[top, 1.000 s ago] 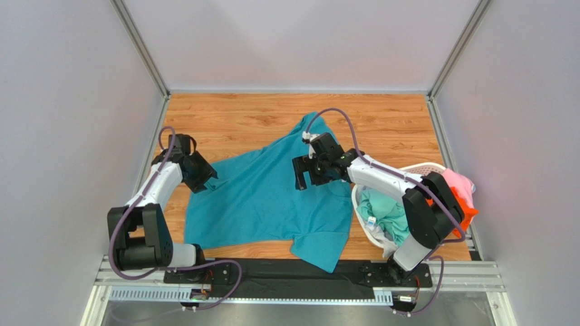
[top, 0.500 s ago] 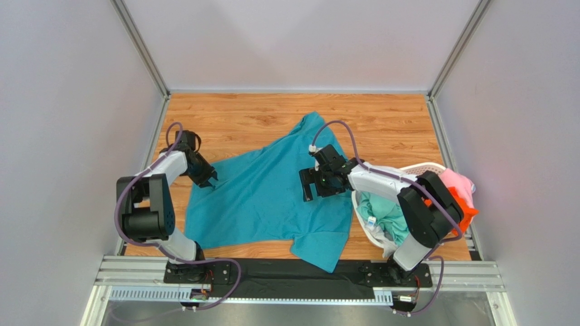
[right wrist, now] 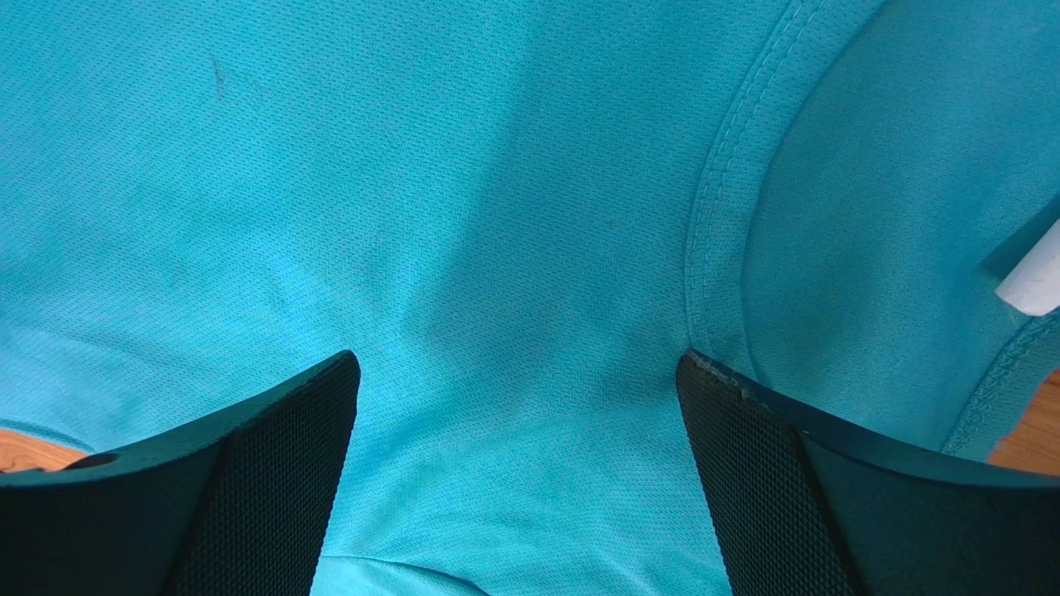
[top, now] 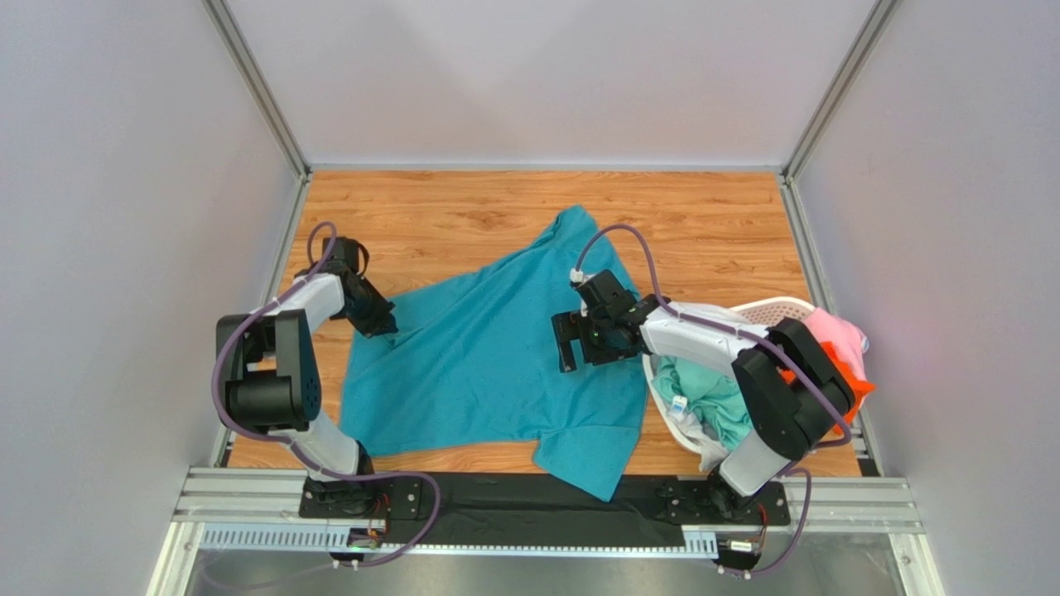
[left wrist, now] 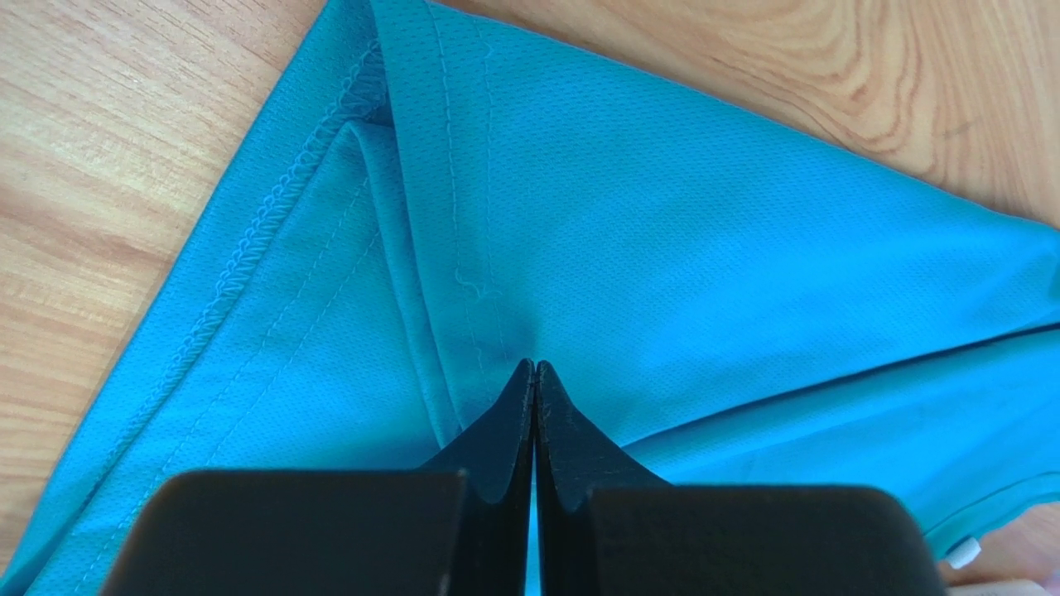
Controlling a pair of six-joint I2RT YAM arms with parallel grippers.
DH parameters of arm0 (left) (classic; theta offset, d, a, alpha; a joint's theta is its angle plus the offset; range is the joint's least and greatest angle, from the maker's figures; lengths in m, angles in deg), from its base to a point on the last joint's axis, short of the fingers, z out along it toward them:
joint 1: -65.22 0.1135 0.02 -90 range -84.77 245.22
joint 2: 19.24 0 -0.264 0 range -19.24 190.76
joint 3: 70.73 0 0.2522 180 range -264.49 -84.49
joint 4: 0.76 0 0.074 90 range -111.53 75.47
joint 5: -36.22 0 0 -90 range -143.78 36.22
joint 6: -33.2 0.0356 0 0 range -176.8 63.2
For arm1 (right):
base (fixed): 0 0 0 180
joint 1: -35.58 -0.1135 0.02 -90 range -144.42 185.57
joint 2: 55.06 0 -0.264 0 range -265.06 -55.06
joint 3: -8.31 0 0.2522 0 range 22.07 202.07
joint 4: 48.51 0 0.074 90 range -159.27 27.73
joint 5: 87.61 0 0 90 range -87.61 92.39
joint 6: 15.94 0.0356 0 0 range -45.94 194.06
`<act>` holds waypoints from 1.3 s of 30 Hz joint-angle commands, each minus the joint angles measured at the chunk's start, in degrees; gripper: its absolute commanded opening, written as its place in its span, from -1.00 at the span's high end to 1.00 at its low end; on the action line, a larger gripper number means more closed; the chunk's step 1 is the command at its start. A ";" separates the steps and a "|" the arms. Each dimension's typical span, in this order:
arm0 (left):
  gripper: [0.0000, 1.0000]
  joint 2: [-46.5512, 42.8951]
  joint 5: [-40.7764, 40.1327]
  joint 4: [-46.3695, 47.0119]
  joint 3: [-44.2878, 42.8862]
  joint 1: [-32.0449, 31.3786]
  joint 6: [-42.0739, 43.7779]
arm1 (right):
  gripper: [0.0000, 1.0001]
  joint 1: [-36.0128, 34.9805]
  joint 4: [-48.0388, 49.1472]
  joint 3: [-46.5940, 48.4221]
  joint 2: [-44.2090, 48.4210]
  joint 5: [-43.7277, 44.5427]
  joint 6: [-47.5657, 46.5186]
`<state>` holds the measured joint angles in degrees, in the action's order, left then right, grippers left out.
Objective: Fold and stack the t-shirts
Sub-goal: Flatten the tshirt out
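Observation:
A deep teal-blue t-shirt (top: 485,360) lies spread and skewed on the wooden table (top: 697,224). My left gripper (top: 380,325) is at its left corner, low on the cloth. In the left wrist view its jaws (left wrist: 535,366) are shut, and creases of the teal cloth (left wrist: 697,236) run into the tips where they pinch it. My right gripper (top: 570,342) hangs over the shirt's right part. The right wrist view shows it open (right wrist: 513,373) above the cloth beside the collar seam (right wrist: 709,224). Mint green (top: 703,385), orange (top: 855,379) and pink (top: 836,330) t-shirts sit in the basket.
A white perforated laundry basket (top: 771,306) stands at the table's right edge, under my right arm's elbow. Grey walls close in the table on three sides. A white tag (right wrist: 1033,279) shows inside the teal shirt's collar. One sleeve (top: 591,453) hangs over the near edge.
My left gripper has gone from open to shut on the shirt's left corner. My right gripper has moved slightly nearer and lower over the shirt, still open.

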<state>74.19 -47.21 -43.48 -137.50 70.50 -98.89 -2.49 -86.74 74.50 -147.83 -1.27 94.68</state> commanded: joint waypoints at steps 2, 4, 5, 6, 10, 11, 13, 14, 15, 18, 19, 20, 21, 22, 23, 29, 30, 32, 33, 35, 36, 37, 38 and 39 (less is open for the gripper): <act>1.00 -4.65 0.03 1.44 -1.91 0.00 0.52 | -1.00 0.10 0.39 -0.57 1.45 1.73 1.17; 1.00 -6.32 -1.47 1.53 -2.44 0.08 0.51 | -1.00 0.10 0.30 -0.66 1.63 2.08 1.18; 1.00 -6.59 -1.73 1.27 -3.40 0.17 0.51 | -1.00 0.10 0.12 -0.74 1.72 2.17 1.09; 1.00 -6.85 -1.82 1.00 -3.85 0.26 0.43 | -1.00 0.18 0.04 -0.74 1.80 2.34 1.26; 1.00 -7.29 -1.21 -2.16 -5.17 0.17 1.04 | -1.00 0.01 -0.41 -1.09 2.16 2.43 1.26; 1.00 -7.38 -0.77 -3.21 -4.56 0.26 1.13 | -1.00 0.18 -0.49 -1.18 2.16 2.52 1.35; 0.76 -7.73 1.07 -3.48 -3.33 0.26 1.56 | -1.00 0.10 -0.49 -1.27 2.16 2.52 1.35; 0.59 -7.82 1.43 -3.66 -1.84 0.26 1.57 | -1.00 0.10 -0.49 -1.27 2.24 2.43 1.35; 0.49 -8.17 1.60 -3.74 -1.22 0.17 1.57 | -1.00 0.10 -0.58 -1.36 2.24 2.43 1.18; 0.28 -8.70 2.74 -3.66 0.63 0.08 1.65 | -1.00 0.10 -0.49 -1.27 2.16 2.34 1.00; 0.23 -8.70 3.27 -3.74 0.89 0.08 1.74 | -1.00 0.18 -0.49 -1.18 1.98 2.34 0.91; 0.23 -8.70 3.62 -3.75 1.59 0.00 2.09 | -1.00 0.10 -0.58 -1.18 1.98 2.34 1.00; 0.22 -8.79 3.80 -3.75 1.95 -0.09 2.10 | -1.00 0.10 -0.49 -1.18 1.89 2.34 1.00; 0.22 -8.79 3.80 -3.75 2.82 -0.18 2.01 | -1.00 0.10 -0.58 -1.18 1.81 2.34 1.00; 0.22 -8.79 3.80 -3.66 3.18 -0.09 1.83 | -1.00 0.10 -0.49 -1.18 1.72 2.43 1.09; 0.21 -7.03 2.75 -3.57 3.36 -0.44 1.66 | -1.00 0.10 -0.58 -1.27 1.89 2.25 0.82; 0.21 -6.68 2.66 -3.40 3.09 -0.53 1.66 | -1.00 0.18 -0.49 -1.36 1.89 2.34 0.82; 0.21 -5.63 2.57 -3.13 2.74 -0.44 1.66 | -1.00 0.10 -0.58 -1.36 1.89 2.34 1.00; 0.24 -5.36 2.66 -2.78 2.57 -0.44 1.74 | -1.00 0.10 -0.58 -1.36 1.72 2.26 1.09; 0.28 -4.49 3.36 -2.52 2.04 -0.53 1.83 | -1.00 0.18 -0.58 -1.36 1.72 2.17 1.00; 0.39 -4.22 3.54 -2.34 2.04 -0.62 1.92 | -1.00 0.10 -0.58 -1.36 1.63 2.34 1.09; 0.45 -3.87 3.89 -2.08 1.95 -0.62 2.01 | -1.00 0.10 -0.58 -1.27 1.63 2.34 1.09; 0.62 -3.69 4.33 -1.90 2.04 -0.53 2.01 | -1.00 0.10 -0.58 -1.36 1.63 2.34 1.09; 0.76 -3.60 4.50 -1.73 2.12 -0.62 2.18 | -1.00 0.10 -0.58 -1.36 1.63 2.34 1.09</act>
<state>70.25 -44.32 -46.43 -133.92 70.15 -97.57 -2.49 -86.85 73.73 -147.11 -0.03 95.27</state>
